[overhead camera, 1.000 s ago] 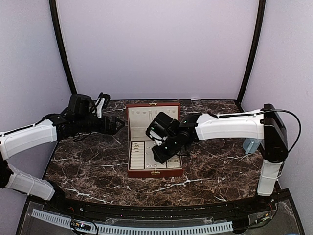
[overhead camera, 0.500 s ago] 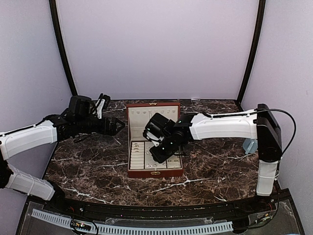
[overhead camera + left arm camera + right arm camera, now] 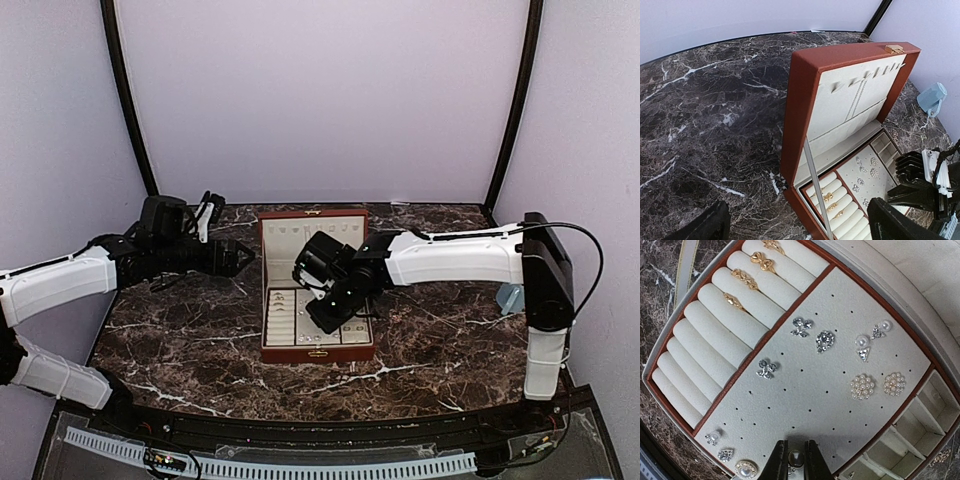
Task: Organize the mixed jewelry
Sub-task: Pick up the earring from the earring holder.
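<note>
gold rings [image 3: 762, 260]: 4, on the cream rolls [image 3: 695, 352]
round pearl clusters [image 3: 862, 386]: 2
pearl-and-triangle studs [image 3: 861, 347]: 2
sparkly silver studs [image 3: 801, 326]: 3
little studs in the pad's corner [image 3: 725, 455]: 3
oval pearl stud [image 3: 795, 457]: just 1
chain [image 3: 858, 97] in the lid [image 3: 840, 107]: 1 that I can make out
jewelry box [image 3: 318, 352]: 1
robot arms [image 3: 460, 258]: 2

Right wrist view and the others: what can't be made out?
Right wrist: whether the right gripper actually clamps the pearl stud; fingers flank it, bottom edge cuts them.
Top: tray contents too small, partly under the right arm.
Left wrist: tray's near end cut by bottom edge.
</note>
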Tool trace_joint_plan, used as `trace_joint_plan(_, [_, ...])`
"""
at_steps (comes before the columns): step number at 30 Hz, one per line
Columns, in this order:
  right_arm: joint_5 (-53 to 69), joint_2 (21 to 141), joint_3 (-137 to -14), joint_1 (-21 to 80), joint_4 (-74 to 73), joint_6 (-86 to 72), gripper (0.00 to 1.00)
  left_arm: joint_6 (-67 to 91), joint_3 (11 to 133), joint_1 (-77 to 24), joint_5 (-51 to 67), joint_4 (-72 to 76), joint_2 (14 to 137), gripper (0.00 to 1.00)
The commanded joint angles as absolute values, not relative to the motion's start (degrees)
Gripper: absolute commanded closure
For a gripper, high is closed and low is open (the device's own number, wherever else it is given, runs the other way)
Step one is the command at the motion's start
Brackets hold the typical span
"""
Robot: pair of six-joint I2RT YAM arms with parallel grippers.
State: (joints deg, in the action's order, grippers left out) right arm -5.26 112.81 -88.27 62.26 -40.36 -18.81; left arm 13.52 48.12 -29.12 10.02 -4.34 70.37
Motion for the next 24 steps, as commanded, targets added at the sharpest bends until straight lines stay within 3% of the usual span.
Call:
trace_joint_plan(1, [-6.7,111.3,-88.0,62.9,-39.1,-20.2,0.91,13.9,46.5,-28.8,11.4,-1.9,68.5,0.02])
trace_joint_plan(11, [-1.9,105.4,-79.2,60.4,-27.8,-24.8,0.97,24.8,38.5,-29.3,18.2,12.6,66.9,0.05])
trace_joint_plan(24, [-5.9,100.0,-72.6,59.4,-17.2,-30.4,1.0,39.3,35.1,-42.2,18.9,26.5,75.4,0.13])
